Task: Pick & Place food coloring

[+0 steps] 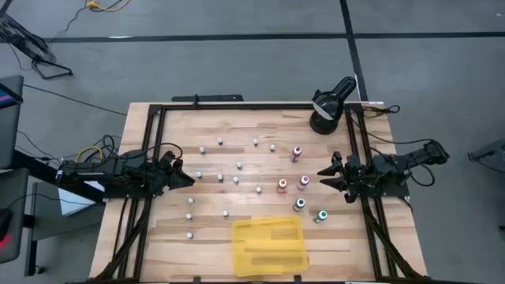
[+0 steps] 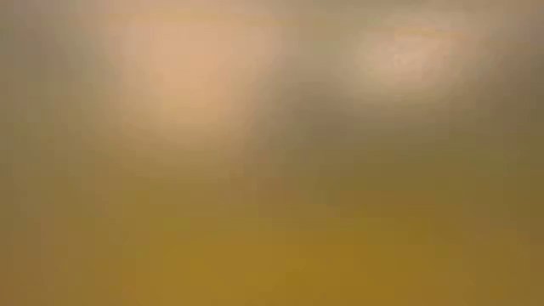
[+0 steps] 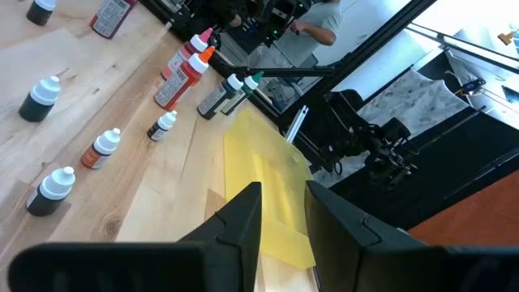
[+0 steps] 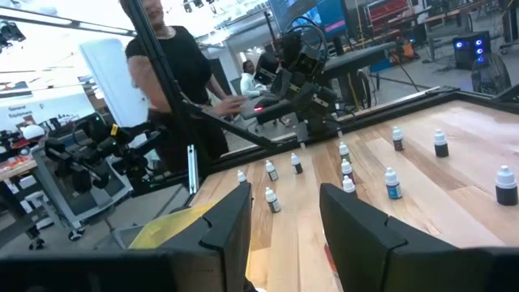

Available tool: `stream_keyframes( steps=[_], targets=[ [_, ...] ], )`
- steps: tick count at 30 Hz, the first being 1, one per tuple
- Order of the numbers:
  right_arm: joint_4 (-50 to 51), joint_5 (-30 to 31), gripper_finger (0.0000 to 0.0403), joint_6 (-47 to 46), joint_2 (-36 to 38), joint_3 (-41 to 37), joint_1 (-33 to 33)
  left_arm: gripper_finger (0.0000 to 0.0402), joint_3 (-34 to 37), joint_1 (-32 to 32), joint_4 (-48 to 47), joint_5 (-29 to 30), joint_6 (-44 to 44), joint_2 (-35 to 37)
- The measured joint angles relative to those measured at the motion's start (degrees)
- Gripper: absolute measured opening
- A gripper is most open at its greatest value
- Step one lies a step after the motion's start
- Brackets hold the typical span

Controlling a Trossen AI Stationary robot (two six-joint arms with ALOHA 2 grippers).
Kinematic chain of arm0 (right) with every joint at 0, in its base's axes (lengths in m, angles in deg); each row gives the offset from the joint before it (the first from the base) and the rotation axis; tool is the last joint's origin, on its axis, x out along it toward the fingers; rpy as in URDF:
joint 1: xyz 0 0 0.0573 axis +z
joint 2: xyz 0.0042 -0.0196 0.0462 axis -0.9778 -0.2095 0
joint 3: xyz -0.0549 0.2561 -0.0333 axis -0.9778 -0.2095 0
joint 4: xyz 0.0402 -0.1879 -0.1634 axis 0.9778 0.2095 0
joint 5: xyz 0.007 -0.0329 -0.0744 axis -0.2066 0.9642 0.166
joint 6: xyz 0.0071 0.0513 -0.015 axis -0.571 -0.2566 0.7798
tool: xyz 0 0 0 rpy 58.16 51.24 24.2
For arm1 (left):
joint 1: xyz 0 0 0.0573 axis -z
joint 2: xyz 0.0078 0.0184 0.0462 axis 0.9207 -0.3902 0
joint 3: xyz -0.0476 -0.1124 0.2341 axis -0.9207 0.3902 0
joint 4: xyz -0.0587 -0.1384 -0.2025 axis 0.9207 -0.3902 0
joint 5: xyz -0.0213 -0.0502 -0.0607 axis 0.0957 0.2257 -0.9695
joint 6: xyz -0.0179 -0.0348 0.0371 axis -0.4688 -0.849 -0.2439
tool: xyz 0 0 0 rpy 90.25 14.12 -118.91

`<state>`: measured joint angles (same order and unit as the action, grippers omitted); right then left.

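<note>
Two robot arms wait at either side of a wooden worktop scattered with food coloring bottles.

The tiny bottles stand spread across the worktop's middle, coloured caps nearer the right gripper. A yellow tray lies at the near edge. The left gripper and the right gripper each hold nothing, fingers slightly apart. The low view shows only blur.

A robotics lab or workshop: a wooden table in a black metal frame stands on grey concrete floor. Beyond it, to the sides, are more robot arms, equipment racks and people.
</note>
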<state>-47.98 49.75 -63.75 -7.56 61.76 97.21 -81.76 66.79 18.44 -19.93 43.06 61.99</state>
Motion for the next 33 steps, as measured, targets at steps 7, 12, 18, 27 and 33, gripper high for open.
stream_keyframes(
  steps=[7, 12, 18, 27, 33],
  targets=[
    [0.0, 0.0, 0.0137, 0.0, 0.01, 0.01, 0.01, 0.0087, 0.0, -0.01, 0.0, 0.0, 0.0, -0.01],
    [0.0, 0.0, 0.0139, 0.0, 0.01, 0.01, 0.01, 0.0087, 0.0, -0.01, -0.01, 0.0, 0.01, -0.01],
    [-0.01, 0.0, 0.0137, 0.0, 0.0, 0.01, -0.01, 0.0087, 0.0, 0.01, -0.02, 0.0, 0.01, 0.0],
    [0.0, 0.0, 0.0137, 0.0, 0.01, 0.01, -0.01, 0.0087, -0.02, 0.01, -0.01, 0.0, 0.01, 0.0],
    [0.0, 0.0, 0.0139, 0.0, -0.01, 0.01, 0.0, 0.0087, 0.15, 0.03, 0.88, 4.96, 0.01, 0.0]
  ],
)
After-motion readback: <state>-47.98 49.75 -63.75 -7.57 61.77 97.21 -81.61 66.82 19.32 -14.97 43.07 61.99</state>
